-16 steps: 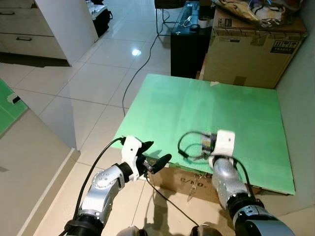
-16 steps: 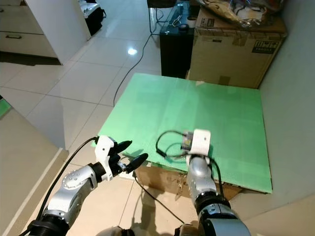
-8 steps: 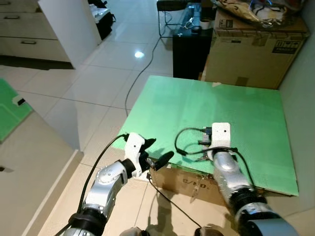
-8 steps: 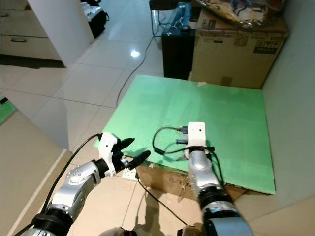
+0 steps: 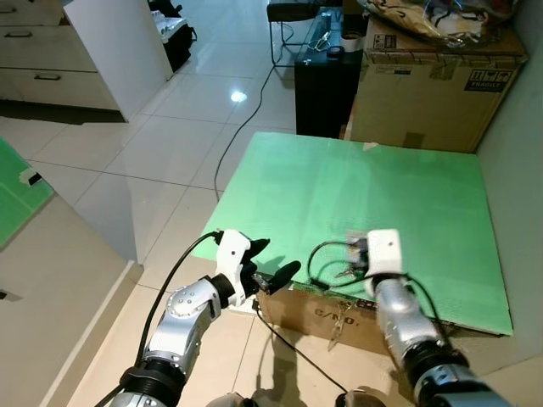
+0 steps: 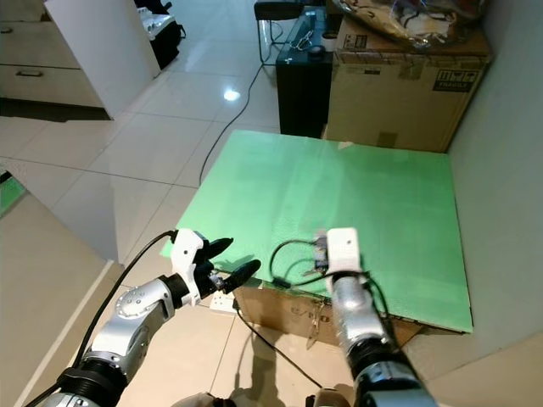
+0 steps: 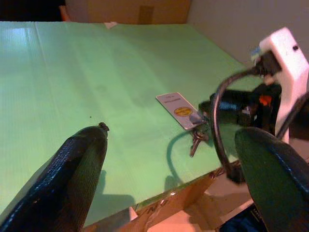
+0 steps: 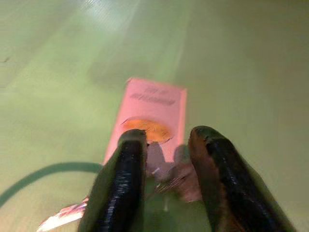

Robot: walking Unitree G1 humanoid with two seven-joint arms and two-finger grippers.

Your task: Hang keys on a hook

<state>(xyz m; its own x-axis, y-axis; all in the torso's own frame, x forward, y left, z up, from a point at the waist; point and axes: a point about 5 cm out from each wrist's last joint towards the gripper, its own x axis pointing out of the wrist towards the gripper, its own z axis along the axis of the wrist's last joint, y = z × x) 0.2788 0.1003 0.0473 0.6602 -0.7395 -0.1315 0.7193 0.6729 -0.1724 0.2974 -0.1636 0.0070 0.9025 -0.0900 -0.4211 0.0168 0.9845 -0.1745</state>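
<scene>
The right claw [image 8: 166, 179] sat low over the keys [image 7: 195, 137] on the green board [image 5: 382, 186], fingers narrowly apart, pickup underway, still needing lowering before closure.

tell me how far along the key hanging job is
Early. Nothing is hung; the keys with their white tag lie on the green board. The right gripper is above them, fingers not yet down at the ring and not visibly closed. The left gripper waits open. Lowering, closing, lifting and hooking remain.
</scene>
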